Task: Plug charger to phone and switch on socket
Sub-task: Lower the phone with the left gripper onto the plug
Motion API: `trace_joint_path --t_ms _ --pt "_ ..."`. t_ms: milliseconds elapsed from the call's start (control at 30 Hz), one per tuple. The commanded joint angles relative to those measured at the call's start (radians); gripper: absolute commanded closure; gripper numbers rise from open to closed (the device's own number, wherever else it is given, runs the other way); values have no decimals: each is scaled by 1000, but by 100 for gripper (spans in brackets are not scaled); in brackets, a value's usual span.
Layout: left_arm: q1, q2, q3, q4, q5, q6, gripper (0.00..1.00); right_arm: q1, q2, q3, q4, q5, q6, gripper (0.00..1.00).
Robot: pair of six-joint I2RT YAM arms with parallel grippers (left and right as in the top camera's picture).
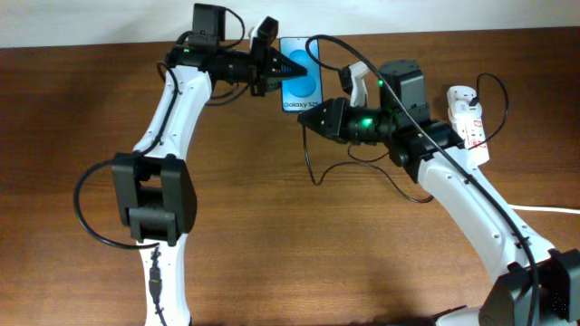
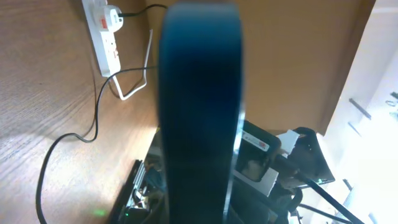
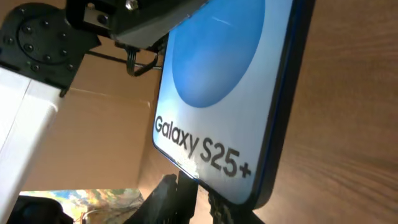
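The phone (image 1: 302,80), with a lit blue screen and black "Galaxy S25+" text, is held off the table at the back centre. My left gripper (image 1: 272,65) is shut on its left side. The left wrist view shows it edge-on as a dark blue slab (image 2: 199,106). My right gripper (image 1: 314,116) is letting go of the charger's black plug tip (image 3: 186,186) at the phone's bottom edge (image 3: 217,112). The thin black charger cable (image 1: 314,167) loops across the table towards the white socket (image 1: 468,113), which lies at the far right and also shows in the left wrist view (image 2: 107,37).
The socket's thick white cord (image 1: 553,210) runs off the right edge and shows in the left wrist view (image 2: 134,93). The charger cable trails over the wood there too (image 2: 95,118). Both arms meet at the back centre of the wooden table (image 1: 299,254).
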State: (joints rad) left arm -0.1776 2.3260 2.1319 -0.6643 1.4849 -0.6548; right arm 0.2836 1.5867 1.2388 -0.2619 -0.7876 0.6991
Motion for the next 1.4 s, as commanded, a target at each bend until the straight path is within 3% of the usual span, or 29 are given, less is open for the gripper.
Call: trace_joint_path --t_ms 0,100,233,367,500,533,667,867,1167,1367 --pt "27 -19 12 0 79 -3 100 -9 -8 11 -14 -20 -14 77" --pt "45 -18 12 3 59 27 100 -10 -8 11 -14 -44 -40 66" --pt "65 -16 12 1 55 186 100 -10 -8 11 -15 -43 -56 52" --pt "65 11 12 -13 29 251 100 -10 -8 11 -16 -43 -67 50" --pt "64 31 11 -342 -364 433 100 -10 -8 11 -60 -38 -125 43" --pt "64 31 11 -456 -472 525 100 -10 -8 11 -86 -20 -145 41" --pt "58 32 11 -639 -653 685 100 -10 -8 11 -114 14 -146 39" --pt "29 32 -29 -617 -742 677 100 -10 -8 11 -169 23 -172 36" --pt "21 32 -222 -410 -753 441 100 -10 -8 11 -200 41 -172 34" --pt "21 32 -287 -336 -798 446 100 -10 -8 11 -204 41 -172 34"
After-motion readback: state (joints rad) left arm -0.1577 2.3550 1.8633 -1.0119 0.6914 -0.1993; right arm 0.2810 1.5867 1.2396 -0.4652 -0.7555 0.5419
